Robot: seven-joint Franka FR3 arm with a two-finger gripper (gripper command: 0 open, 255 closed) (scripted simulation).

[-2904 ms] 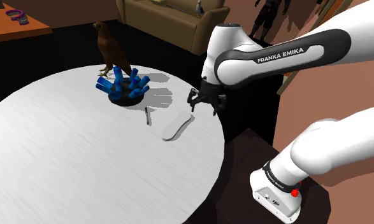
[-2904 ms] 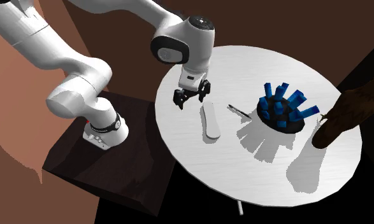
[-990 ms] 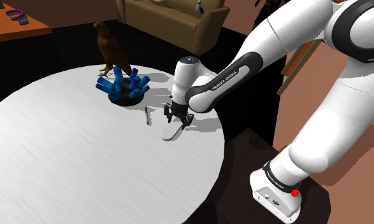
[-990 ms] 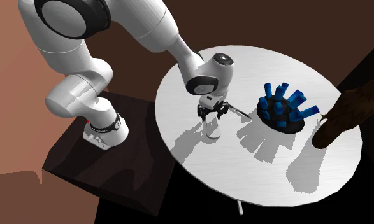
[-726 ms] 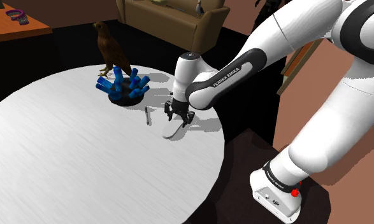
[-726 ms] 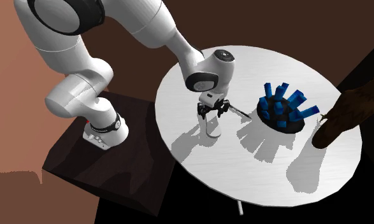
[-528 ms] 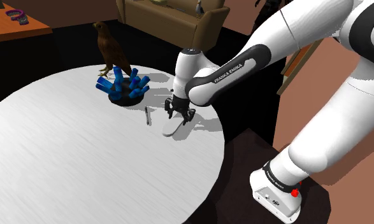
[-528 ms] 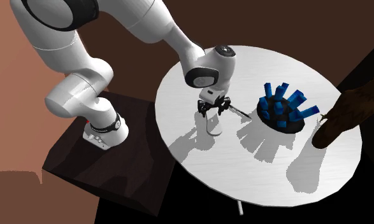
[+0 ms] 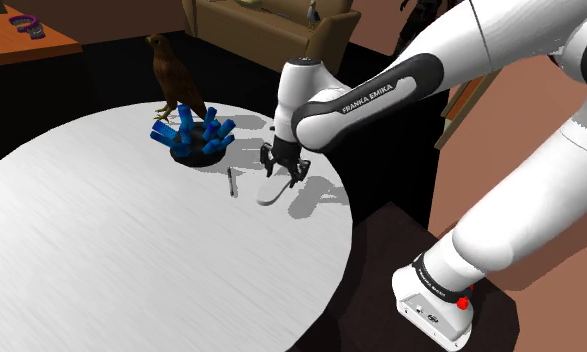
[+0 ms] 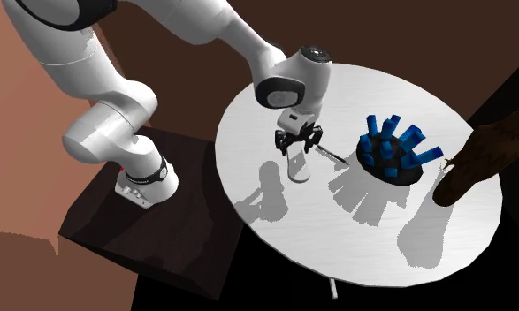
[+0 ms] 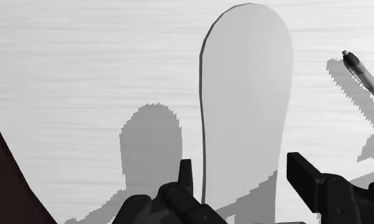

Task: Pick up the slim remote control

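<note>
Tabletop [image 9: 101, 240], round and white, takes up the left and centre of the shoulder view. Toward that view's upper middle stands a black holder [image 9: 213, 153] stuck full of upright blue blocks [image 9: 196, 128], with nothing else in it. Just right of centre, near the table's right edge, is the slim remote control [image 11: 246, 95], a plain pale slab with rounded ends. Its long axis runs straight away from my gripper [image 11: 241, 162]. Its near end sits between my two fingers, which are closed in on its long edges, no wider apart than the remote itself. Its shadow falls apart from it on the table, so I judge it hangs off the surface by that end. Beside its far end, toward the holder, lies a thin pen [image 11: 364, 71], not touching it.
</note>
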